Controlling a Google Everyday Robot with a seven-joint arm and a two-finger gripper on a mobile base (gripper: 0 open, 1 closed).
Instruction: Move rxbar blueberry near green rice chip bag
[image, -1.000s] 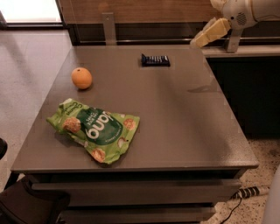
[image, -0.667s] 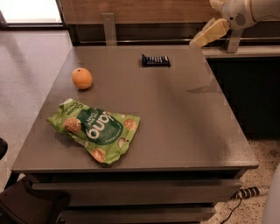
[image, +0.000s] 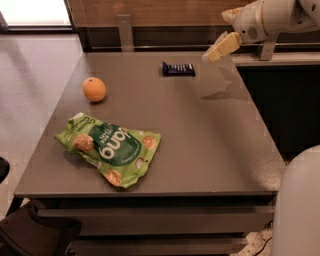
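The rxbar blueberry (image: 178, 69), a small dark navy bar, lies flat at the far middle of the grey table (image: 215, 150). The green rice chip bag (image: 110, 147), crinkled with white lettering, lies at the front left of the table. My gripper (image: 224, 31) hangs in the air at the far right corner of the table. It is to the right of the bar and above it, a short way off. It is open and holds nothing. One cream finger (image: 221, 46) points down and left toward the bar.
A round orange fruit (image: 94, 89) sits at the left of the table, behind the bag. A wooden wall with a ledge (image: 150, 45) runs behind the table. A dark cabinet (image: 280, 100) stands at the right. My base's white cover (image: 300, 210) shows at the bottom right.
My gripper has moved left and slightly down, closer to the bar. The bar, bag and orange have not moved.
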